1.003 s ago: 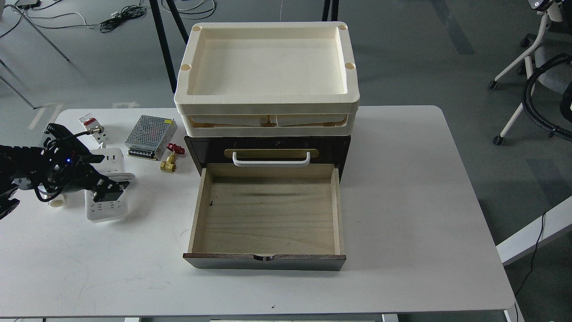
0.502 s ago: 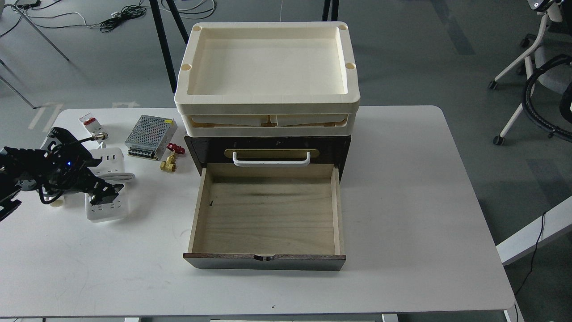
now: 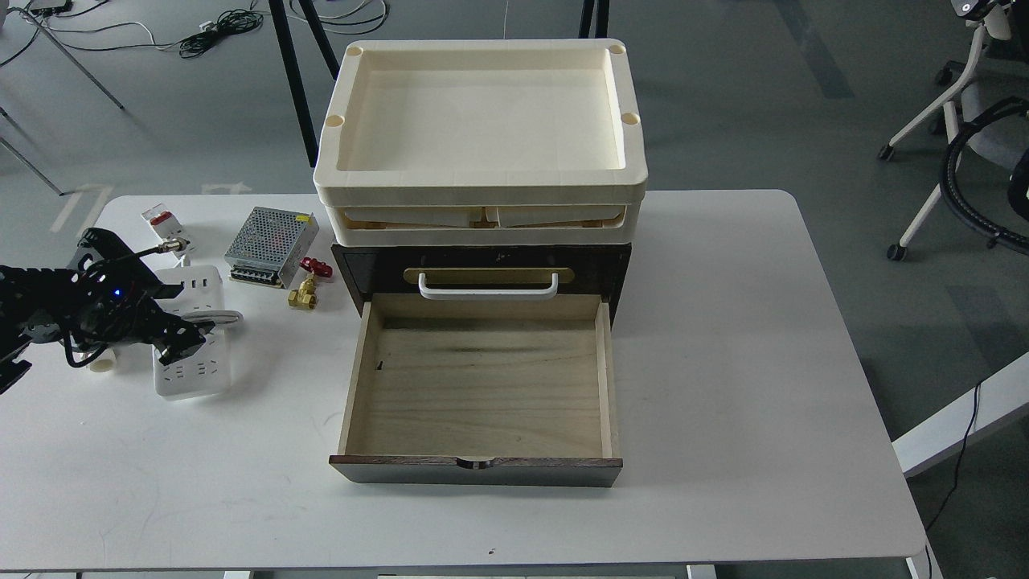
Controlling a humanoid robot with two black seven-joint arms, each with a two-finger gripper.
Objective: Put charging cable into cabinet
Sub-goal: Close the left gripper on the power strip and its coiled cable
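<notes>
The charging cable is a thick white cord lying across a white power strip (image 3: 195,371) on the table at the left, with the strip's USB end toward the back. My left gripper (image 3: 182,338) is low over the middle of the strip. It looks dark, and I cannot tell its fingers apart or see whether they touch the strip. The dark brown cabinet (image 3: 363,269) stands at the table's centre with its lower pale wood drawer (image 3: 482,386) pulled out and empty. The upper drawer with the white bar handle (image 3: 487,286) is closed. My right gripper is out of view.
Cream trays (image 3: 481,173) are stacked on the cabinet. A perforated metal power-supply box (image 3: 270,236) and a brass valve with a red handle (image 3: 306,288) lie between the strip and the cabinet, and a small white switch block with a red tab (image 3: 161,219) lies behind the strip. A cream plastic piece (image 3: 102,364) lies under my arm.
My left gripper has shifted slightly left and toward the back over the power strip. The strip and the drawer have not moved.
</notes>
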